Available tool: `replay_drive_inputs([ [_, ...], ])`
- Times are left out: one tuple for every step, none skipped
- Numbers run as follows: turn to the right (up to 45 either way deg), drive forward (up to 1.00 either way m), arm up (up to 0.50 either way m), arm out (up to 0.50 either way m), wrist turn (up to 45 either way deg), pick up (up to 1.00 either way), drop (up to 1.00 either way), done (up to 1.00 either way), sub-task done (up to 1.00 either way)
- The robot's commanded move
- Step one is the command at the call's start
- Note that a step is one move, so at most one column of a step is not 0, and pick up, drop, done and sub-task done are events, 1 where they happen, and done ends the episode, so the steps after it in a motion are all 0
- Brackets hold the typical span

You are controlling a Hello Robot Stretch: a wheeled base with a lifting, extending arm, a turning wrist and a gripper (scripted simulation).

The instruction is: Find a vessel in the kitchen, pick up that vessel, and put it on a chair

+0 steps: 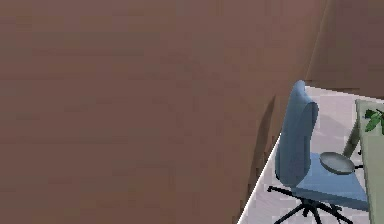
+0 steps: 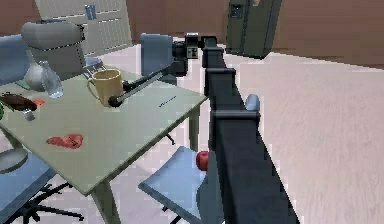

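In the forward view, a brown wall (image 1: 130, 100) took up the left and middle. To its right stood a blue office chair (image 1: 300, 140) on a black wheeled base, with a shallow grey dish (image 1: 338, 162) lying on its seat. At the far right a table edge (image 1: 372, 165) came in, with green plant leaves (image 1: 374, 122) over it.

In the arm side view, a pale table (image 2: 130, 125) filled the left half. On it, from the left, lay a small dark brown item. A big grey mixer (image 2: 55, 45) stood at the back with a clear glass flask (image 2: 45, 80) just in front of it. A small red scrap (image 2: 66, 142) lay nearer the front edge.

Further right a yellow mug (image 2: 103, 85) stood upright on the tabletop, its handle turned to the left. The gripper (image 2: 122, 96) reached in from the right, its thin fingers ending at the mug's right side. Since the mug sat on the table, I could not tell whether the gripper had hold of anything.

Behind the table's far corner stood a second blue chair (image 2: 158, 50). A nearer blue chair (image 2: 175, 185) sat by the table's front corner with a red apple (image 2: 202, 158) on its seat. The dark arm (image 2: 235, 130) ran up right of that, and a dark fridge (image 2: 250, 25) stood at the back.
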Motion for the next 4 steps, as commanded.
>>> replay_drive_inputs([
  [0.0, 0.0, 0.0, 0.0, 45.0, 0.0, 0.0, 0.0, 0.0],
  [0.0, 0.0, 0.0, 0.0, 39.0, 0.0, 0.0, 0.0, 0.0],
  [0.0, 0.0, -0.3, 0.0, 0.0, 0.0, 0.0, 0.0, 0.0],
  [0.0, 0.0, -0.5, 0.0, 0.0, 0.0, 0.0, 0.0, 0.0],
])
